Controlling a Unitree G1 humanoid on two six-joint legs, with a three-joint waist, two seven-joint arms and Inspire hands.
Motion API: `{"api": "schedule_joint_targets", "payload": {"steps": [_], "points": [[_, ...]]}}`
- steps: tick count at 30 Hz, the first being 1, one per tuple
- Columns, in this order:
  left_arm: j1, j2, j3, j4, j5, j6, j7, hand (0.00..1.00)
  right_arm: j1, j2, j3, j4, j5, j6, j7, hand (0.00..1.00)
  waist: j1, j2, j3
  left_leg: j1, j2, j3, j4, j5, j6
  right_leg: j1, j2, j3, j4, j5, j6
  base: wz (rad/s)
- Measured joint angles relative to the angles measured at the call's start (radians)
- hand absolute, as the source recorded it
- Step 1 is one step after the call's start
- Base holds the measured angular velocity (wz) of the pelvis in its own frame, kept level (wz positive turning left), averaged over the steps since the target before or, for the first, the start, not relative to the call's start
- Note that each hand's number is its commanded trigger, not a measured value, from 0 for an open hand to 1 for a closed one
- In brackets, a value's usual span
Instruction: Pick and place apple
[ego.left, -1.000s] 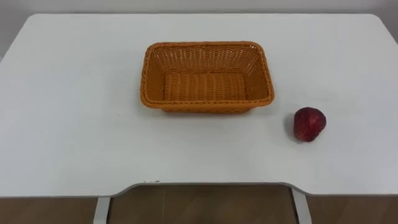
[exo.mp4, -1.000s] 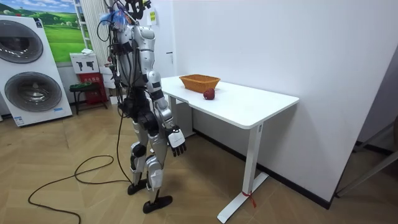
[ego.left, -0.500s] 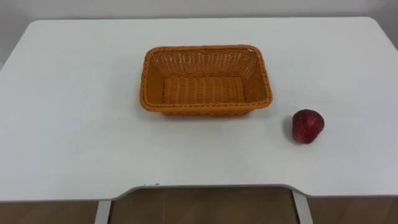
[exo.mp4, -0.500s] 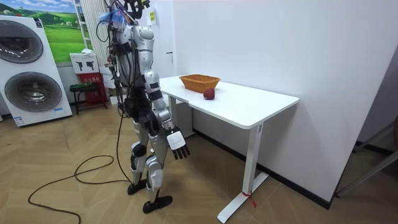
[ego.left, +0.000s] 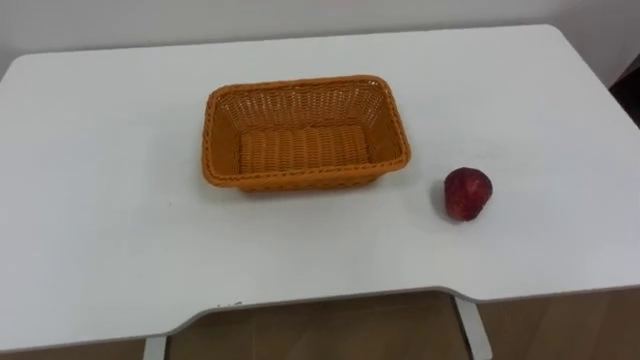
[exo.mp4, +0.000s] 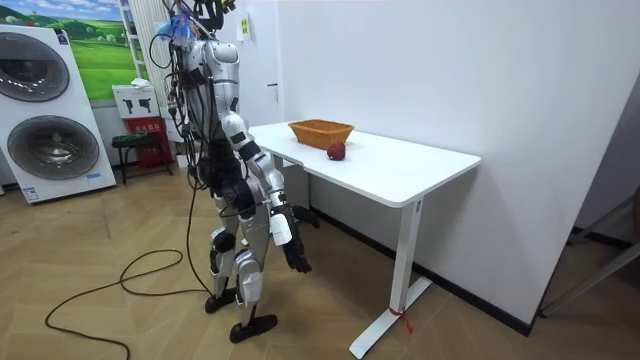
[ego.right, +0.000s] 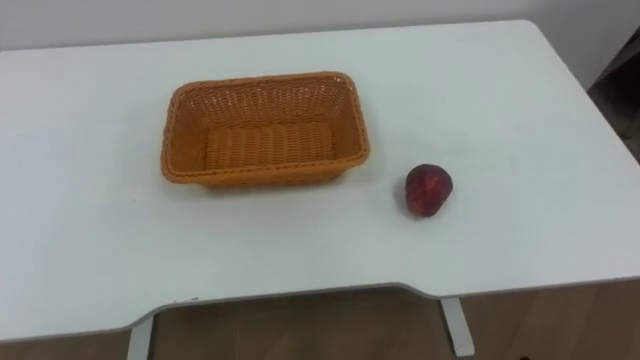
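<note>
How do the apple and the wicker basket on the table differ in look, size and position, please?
The apple is dark red and rounded; the basket is orange, rectangular and woven. The apple is much smaller than the basket. The apple lies apart from the basket, to the robot's right of it and nearer the front edge, while the basket sits near the middle, empty. Both rest on the white table.

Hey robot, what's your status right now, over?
Right hand open, empty, hanging low beside the table. Apple on the table, right of the empty basket, untouched. Nothing in the way.
</note>
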Motion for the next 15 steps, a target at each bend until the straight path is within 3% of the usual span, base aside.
{"api": "schedule_joint_targets", "payload": {"steps": [8,9,15], "points": [[0.015,0.014,-0.004,-0.059,0.009,0.008,0.019,0.00,0.001,-0.007,-0.020,-0.302,-0.066,-0.048,-0.294,0.00,-0.003,-0.004,-0.0016,-0.021,-0.003,0.004,0.002,0.001,0.002,-0.032,-0.001,0.010,0.016,-0.001,-0.001,-0.03],[0.015,0.014,-0.011,-0.068,0.019,0.008,0.019,0.00,-0.002,-0.008,-0.017,-0.333,-0.097,-0.064,-0.331,0.00,0.000,-0.008,-0.0022,-0.020,-0.003,0.004,0.002,0.001,0.002,-0.031,-0.001,0.011,0.017,-0.002,0.000,0.00],[0.015,0.013,-0.064,-0.063,0.046,0.010,0.019,0.00,-0.014,-0.008,0.037,-0.549,-0.409,-0.070,-0.499,0.00,0.004,-0.009,-0.0032,-0.017,-0.003,0.004,0.001,0.001,0.002,-0.033,0.001,0.016,0.016,-0.002,0.000,0.00]]}}
